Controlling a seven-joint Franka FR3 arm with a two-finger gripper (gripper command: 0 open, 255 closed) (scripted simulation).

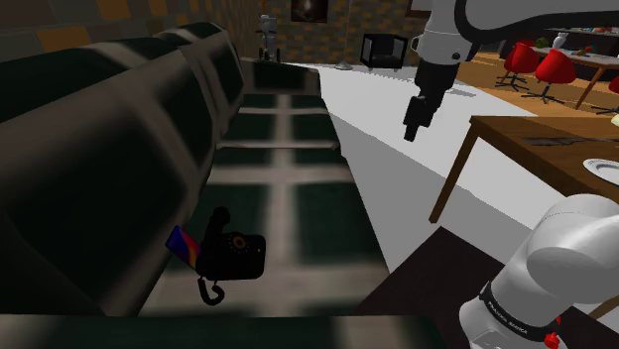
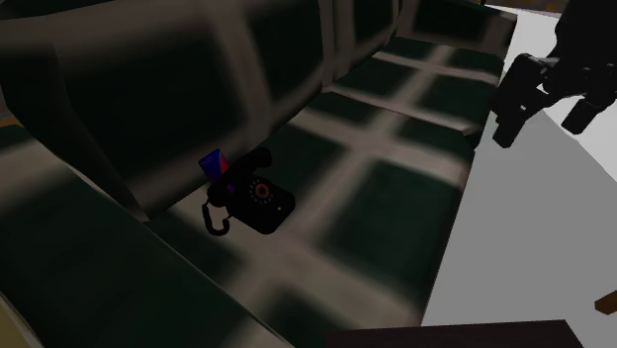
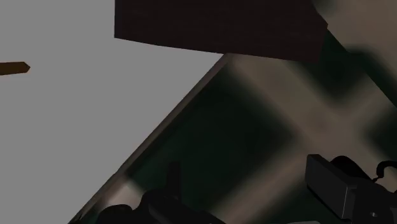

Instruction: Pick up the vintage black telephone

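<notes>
The black telephone is lying on the dark green sofa; the hand is hanging well apart, with fingers spread.

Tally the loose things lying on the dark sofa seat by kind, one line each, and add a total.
Black telephone: 1
Small multicoloured object beside the telephone: 1
Total: 2
</notes>
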